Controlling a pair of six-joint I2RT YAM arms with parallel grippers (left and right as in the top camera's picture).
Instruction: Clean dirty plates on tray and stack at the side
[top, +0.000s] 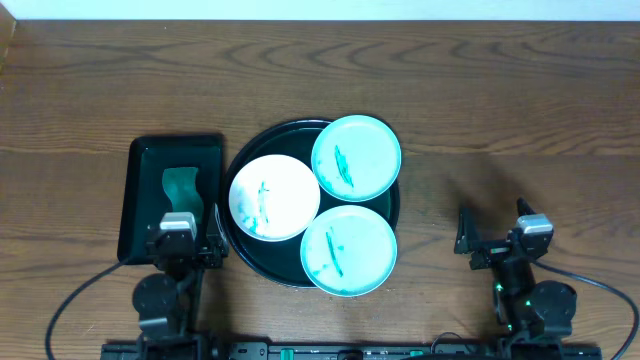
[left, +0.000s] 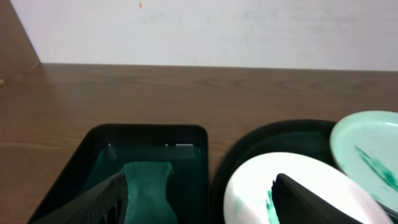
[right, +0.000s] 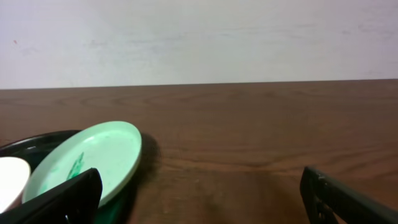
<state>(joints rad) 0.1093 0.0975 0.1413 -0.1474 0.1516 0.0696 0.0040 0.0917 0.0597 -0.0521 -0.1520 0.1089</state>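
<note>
The large round dark tray (top: 243, 160) holds three smeared plates: a white plate (top: 274, 197) at the left, a mint plate (top: 356, 157) at the back right and a mint plate (top: 349, 250) at the front. My left gripper (top: 190, 232) is open and empty at the tray's near left. In the left wrist view its fingers (left: 199, 199) frame the white plate (left: 261, 186) and a teal cloth (left: 146, 186). My right gripper (top: 492, 230) is open and empty to the right of the tray. The right wrist view (right: 199, 199) shows a mint plate (right: 93, 158) at the left.
A smaller black rectangular tray (top: 140, 190) with the teal cloth (top: 181, 186) lies left of the round tray. Bare wooden table (top: 500, 120) stretches to the right and behind. A pale wall (right: 199, 37) runs along the table's far edge.
</note>
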